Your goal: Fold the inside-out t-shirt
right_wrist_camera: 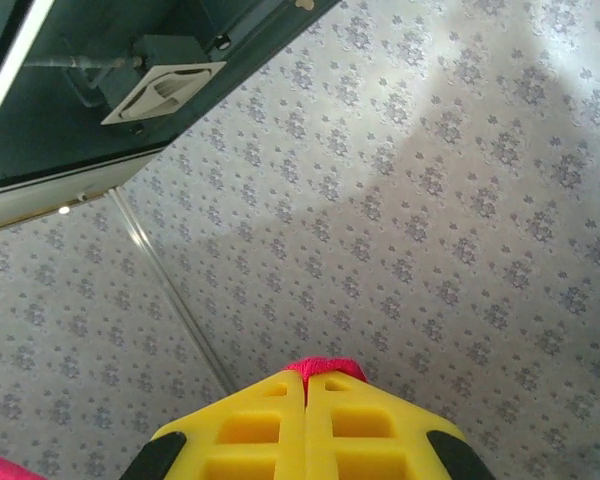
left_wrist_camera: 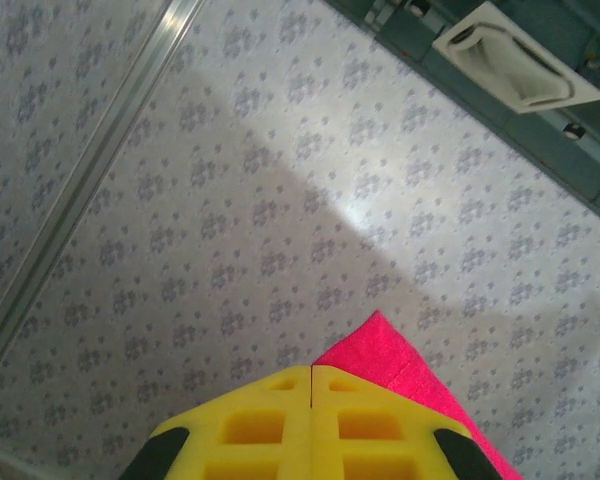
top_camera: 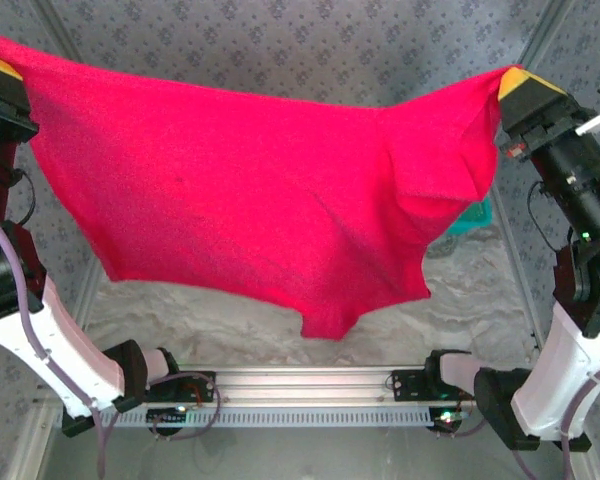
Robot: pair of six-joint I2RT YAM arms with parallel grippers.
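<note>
The plain bright red soft cloth t-shirt [top_camera: 250,210] hangs spread in the air above the counter [top_camera: 180,320]. The left pincer [top_camera: 2,68] and right pincer [top_camera: 523,82] are each clamped on an upper corner. No fold looks made yet, so laying it flat and all the folding remain. Neck tag and sleeves are hard to make out, and a teal object [top_camera: 472,218] sits mostly hidden behind the cloth.

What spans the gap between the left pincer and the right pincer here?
The red t-shirt hangs spread between the left pincer and right pincer, each shut on an edge; the top external view shows it.
</note>
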